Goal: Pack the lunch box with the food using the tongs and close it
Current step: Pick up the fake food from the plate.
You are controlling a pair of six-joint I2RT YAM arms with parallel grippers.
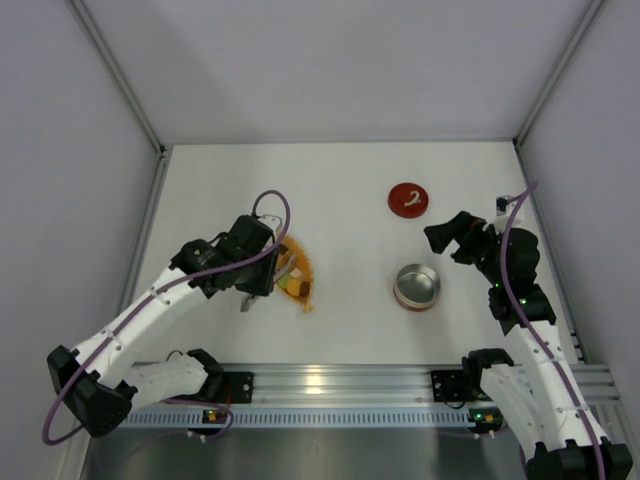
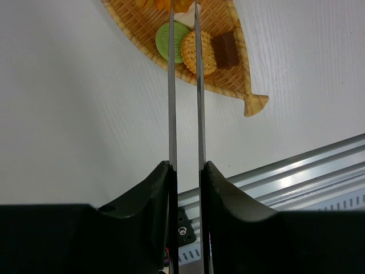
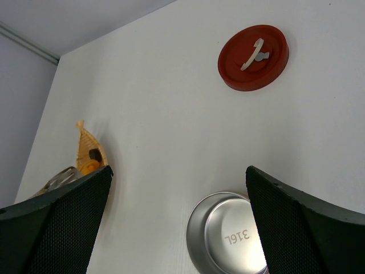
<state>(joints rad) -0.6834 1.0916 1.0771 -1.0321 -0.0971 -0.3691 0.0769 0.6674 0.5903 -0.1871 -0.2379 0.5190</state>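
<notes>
My left jaws are clenched on the tongs (image 2: pixel 171 103), whose arms reach over the food (image 2: pixel 197 51) in the woven dish (image 2: pixel 251 103), left of the table's (image 1: pixel 340 180) middle. My right jaws hang released near the lunch box (image 3: pixel 228 240); its lid (image 3: pixel 253 57) lies nearer the far edge.

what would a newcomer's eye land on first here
Most likely the long silver tongs pinched in the left tool, their tips reaching over the food on the orange leaf dish, left of centre on the table. Next comes the shiny empty tin on the right, with its red lid lying apart from it, farther back.
</notes>
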